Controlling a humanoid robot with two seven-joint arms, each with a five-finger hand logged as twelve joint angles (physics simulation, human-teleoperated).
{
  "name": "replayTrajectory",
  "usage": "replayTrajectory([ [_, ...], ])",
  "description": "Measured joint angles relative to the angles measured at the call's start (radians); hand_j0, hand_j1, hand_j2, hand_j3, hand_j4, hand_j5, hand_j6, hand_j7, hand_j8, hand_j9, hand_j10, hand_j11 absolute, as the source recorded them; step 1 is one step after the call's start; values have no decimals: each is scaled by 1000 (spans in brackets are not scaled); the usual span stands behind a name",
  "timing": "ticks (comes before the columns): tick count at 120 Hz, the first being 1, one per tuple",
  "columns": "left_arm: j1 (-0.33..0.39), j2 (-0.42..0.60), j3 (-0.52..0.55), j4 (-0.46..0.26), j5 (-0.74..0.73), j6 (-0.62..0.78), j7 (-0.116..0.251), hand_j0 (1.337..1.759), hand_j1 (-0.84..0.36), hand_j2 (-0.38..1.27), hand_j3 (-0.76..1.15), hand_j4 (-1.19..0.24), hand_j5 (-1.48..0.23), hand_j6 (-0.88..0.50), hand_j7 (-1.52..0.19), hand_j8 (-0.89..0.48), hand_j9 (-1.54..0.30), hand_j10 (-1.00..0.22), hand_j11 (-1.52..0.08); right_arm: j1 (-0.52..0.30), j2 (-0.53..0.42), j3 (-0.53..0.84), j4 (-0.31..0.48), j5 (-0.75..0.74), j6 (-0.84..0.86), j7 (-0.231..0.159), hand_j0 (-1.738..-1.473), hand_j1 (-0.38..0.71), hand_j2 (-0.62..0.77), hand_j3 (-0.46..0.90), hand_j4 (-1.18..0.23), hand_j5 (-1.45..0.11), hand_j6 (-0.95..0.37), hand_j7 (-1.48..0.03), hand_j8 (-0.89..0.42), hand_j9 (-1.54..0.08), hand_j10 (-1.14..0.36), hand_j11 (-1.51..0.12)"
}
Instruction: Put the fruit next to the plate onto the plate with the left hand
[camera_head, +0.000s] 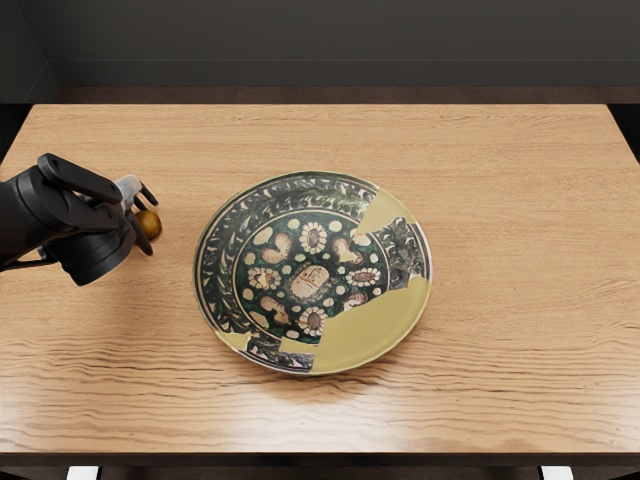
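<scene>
While the left hand comes in from the left edge, its dark fingers are open at a small orange fruit, not yet gripping it, w/ only the fruit's right side showing. Can't tell if it touches the tabletop or sits just above. Fruit is left of the plate (dark floral pattern, plain yellow patches), near its rim but apart. Forearm is cut off by the frame edge.
</scene>
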Motion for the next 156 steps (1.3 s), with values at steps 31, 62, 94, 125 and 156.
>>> replayTrajectory([
  [31,0,1,0,-4,-12,-2,2,1658,-282,106,0,-527,-683,-488,-684,-526,-684,-526,-684,0,0,0,0,0,0,0,-1658,-335,-2,0,-11,-15,-11,-15,-11,-15,-11,-15],
  [62,-8,13,-1,-38,-22,-5,1,1651,-360,373,-100,-656,-934,-498,-954,-533,-972,-642,-980,0,0,0,0,0,0,0,-1658,-336,-2,0,-11,-15,-11,-15,-11,-15,-11,-15],
  [94,-34,35,-1,-85,-36,-8,1,1624,-334,504,-387,-670,-1037,-474,-1047,-555,-1058,-643,-1059,0,0,0,0,0,0,0,-1658,-336,-2,0,-11,-14,-11,-14,-11,-14,-11,-14],
  [125,-91,74,-2,-126,-38,-13,-2,1645,-269,335,-109,-683,-1127,-454,-1096,-528,-1085,-686,-1089,0,0,0,0,0,0,0,-1658,-336,-2,0,-11,-15,-11,-15,-11,-15,-11,-15],
  [156,-223,116,-5,-201,-38,-17,-3,1651,-306,386,-31,-652,-1155,-427,-1112,-498,-1108,-713,-1111,0,0,0,0,0,0,0,-1658,-336,-2,0,-11,-14,-11,-14,-11,-14,-11,-14],
])
